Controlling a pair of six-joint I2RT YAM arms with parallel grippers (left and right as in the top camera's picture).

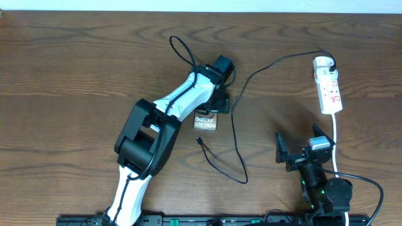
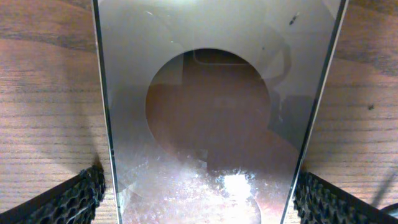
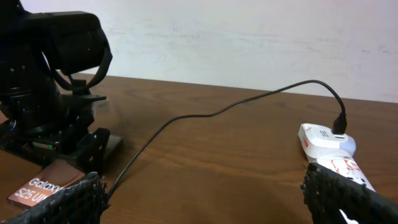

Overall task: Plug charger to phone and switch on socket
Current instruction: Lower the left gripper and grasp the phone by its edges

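While the left gripper (image 1: 217, 102) is straddling the phone (image 1: 205, 122), clamping unclear, the charger plug (image 1: 199, 140) is lying just below, well left of the spread right gripper (image 1: 300, 145).

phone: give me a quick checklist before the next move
1. phone between left end effector fingers: ok
2. grip on phone firm: cannot tell
3. charger plug lying loose near phone, not yet inserted: ok
4. right end effector open and empty: ok
5. adapter sitting in socket: ok
6. socket switch on: cannot tell
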